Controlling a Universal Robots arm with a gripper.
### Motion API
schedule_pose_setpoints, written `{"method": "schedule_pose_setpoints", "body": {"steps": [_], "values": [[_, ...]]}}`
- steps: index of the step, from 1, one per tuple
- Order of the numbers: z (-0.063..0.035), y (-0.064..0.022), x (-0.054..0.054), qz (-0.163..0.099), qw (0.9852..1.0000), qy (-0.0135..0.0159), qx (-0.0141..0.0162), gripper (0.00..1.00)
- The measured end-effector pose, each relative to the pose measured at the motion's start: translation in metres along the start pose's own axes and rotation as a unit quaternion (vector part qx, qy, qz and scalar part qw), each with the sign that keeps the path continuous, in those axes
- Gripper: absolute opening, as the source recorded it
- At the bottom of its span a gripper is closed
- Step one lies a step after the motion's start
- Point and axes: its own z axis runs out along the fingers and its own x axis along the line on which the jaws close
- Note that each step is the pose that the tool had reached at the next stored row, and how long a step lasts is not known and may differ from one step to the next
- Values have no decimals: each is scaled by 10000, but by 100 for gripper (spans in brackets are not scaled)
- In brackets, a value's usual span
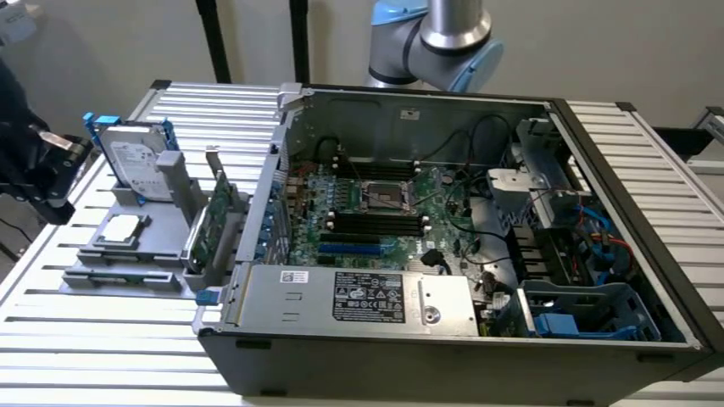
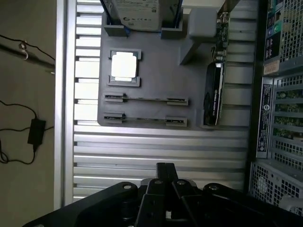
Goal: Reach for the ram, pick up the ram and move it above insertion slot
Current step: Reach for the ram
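The ram [image 2: 146, 100] is a thin long strip standing on edge between two clips of the grey fixture tray [image 2: 156, 75]. A second such strip [image 2: 144, 120] lies parallel beside it. I see both edge-on, so their chips are hidden. In the exterior view these holders [image 1: 122, 275] sit at the tray's near end. My gripper [image 2: 165, 168] hangs high above the bare table slats, well short of the strips, with its black fingertips drawn together and nothing held. It appears as a dark shape [image 1: 54, 199] at the exterior view's left. The black memory slots [image 1: 374, 222] lie inside the open case.
The tray also carries a hard drive [image 1: 138, 161], a processor chip [image 2: 124, 65] and a bracketed expansion card [image 2: 213, 92]. The open computer case [image 1: 453, 254] fills the table's middle. Beyond the table edge [image 2: 60, 118], cables and an adapter lie on the floor.
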Motion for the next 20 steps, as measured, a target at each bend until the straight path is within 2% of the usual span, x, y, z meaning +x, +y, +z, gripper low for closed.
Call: {"method": "schedule_pose_setpoints", "body": {"steps": [6,11,16,20], "values": [[24,232,-18,-9,10000,1,5,11],[30,264,-15,-328,9995,11,5,11],[35,269,-14,-778,9970,29,6,11],[42,272,-14,-1141,9935,42,6,11]]}}
